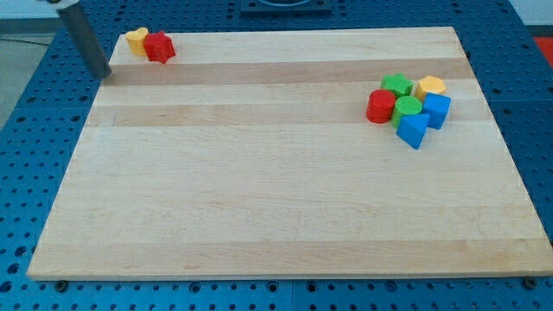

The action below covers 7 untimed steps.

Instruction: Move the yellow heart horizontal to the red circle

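Yellow heart (136, 39): top-left corner of the wooden board (259, 190), touching a red block (159, 47) on its right.
Red circle (379, 106): far right, left edge of a cluster with green, blue and yellow blocks.
My tip (107, 74): a bare rod with no fingers, just off the board's left edge, below-left of the heart.

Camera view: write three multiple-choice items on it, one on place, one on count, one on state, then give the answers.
1. Where is the yellow heart?
A. the view's top left
B. the view's bottom right
C. board centre

2. How many blocks form the cluster at the view's right?
A. three
B. six
C. nine

3. My tip is
A. pressing the red circle
B. apart from every block
C. out of view

Answers: 1 A, it sits in that corner against a red block. 2 B, one red, two green, two blue, one yellow. 3 B, it stands at the board's left edge, left of and below the heart.
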Available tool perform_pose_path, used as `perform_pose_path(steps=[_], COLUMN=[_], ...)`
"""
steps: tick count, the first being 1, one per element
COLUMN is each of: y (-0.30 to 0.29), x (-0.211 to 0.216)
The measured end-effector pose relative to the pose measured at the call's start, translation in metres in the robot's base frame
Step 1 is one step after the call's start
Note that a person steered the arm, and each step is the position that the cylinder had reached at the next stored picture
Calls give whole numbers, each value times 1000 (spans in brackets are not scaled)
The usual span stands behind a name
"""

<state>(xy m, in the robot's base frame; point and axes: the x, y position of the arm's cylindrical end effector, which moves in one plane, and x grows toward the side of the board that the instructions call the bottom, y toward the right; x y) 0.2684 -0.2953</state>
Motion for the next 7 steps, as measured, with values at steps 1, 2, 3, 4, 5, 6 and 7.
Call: perform_pose_path(steps=[1, 2, 3, 4, 5, 6, 7], y=[-9, -10, -9, -9, -9, 13, 34], x=[-10, -11, -37, -73, -73, -73, -73])
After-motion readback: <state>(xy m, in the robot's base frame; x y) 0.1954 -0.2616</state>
